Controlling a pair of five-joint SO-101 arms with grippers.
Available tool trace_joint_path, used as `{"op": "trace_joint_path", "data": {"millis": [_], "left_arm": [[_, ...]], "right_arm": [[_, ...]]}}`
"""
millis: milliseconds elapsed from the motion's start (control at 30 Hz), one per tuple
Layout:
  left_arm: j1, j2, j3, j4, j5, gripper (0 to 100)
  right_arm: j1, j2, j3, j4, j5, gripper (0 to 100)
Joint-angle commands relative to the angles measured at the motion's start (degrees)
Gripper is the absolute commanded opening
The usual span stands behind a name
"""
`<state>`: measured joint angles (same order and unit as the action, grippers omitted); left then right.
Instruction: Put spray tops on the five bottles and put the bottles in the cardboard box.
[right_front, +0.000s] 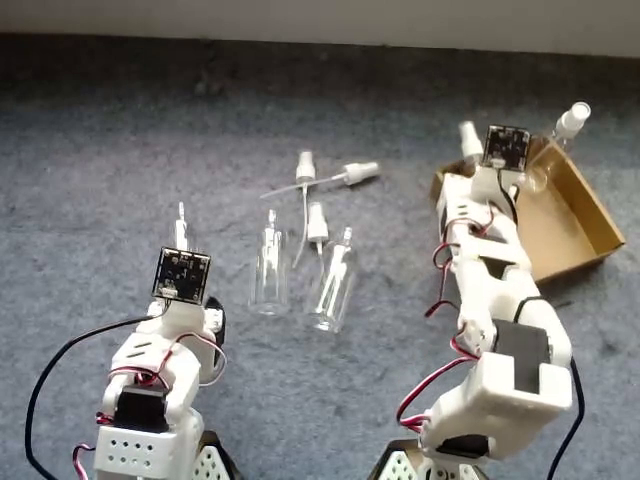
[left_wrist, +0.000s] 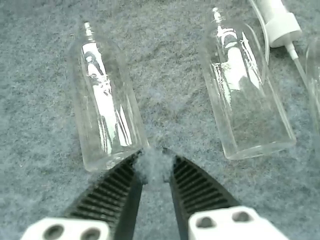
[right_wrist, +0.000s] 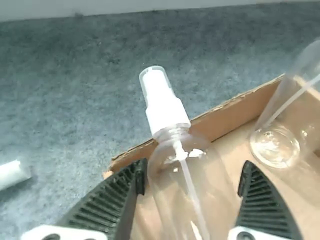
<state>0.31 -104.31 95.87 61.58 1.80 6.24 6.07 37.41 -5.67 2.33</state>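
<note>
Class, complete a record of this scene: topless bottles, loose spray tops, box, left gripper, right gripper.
Topless bottles: three, lying on carpet
Loose spray tops: three, on carpet near them
Box: one capped bottle leaning inside
Left gripper: shut, at the base of one topless bottle
Right gripper: open around another capped bottle, over box

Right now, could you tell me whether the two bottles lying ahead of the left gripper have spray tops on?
No, the near bottle and its neighbour both lie with bare necks.

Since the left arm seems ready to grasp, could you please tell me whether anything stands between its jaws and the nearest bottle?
Nothing visible does; the left gripper sits at the base of that bottle, over carpet.
</note>
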Motion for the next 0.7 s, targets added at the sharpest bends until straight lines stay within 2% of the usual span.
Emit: {"op": "trace_joint_path", "data": {"millis": [0, 333, 667], "left_arm": [[0.7, -0.5, 0.7, -1.1, -0.6, 0], [0.8, -0.5, 0.7, -0.9, -0.6, 0], [0.9, -0.5, 0.7, -0.8, -0.6, 0]], "right_arm": [[-0.6, -6.8, -5.7, 8.3, 0.6, 26.4], [-1.3, -9.2, -17.6, 28.5, 0.6, 26.5], [-4.8, -9.4, -31.0, 53.1, 0.6, 26.4]]}}
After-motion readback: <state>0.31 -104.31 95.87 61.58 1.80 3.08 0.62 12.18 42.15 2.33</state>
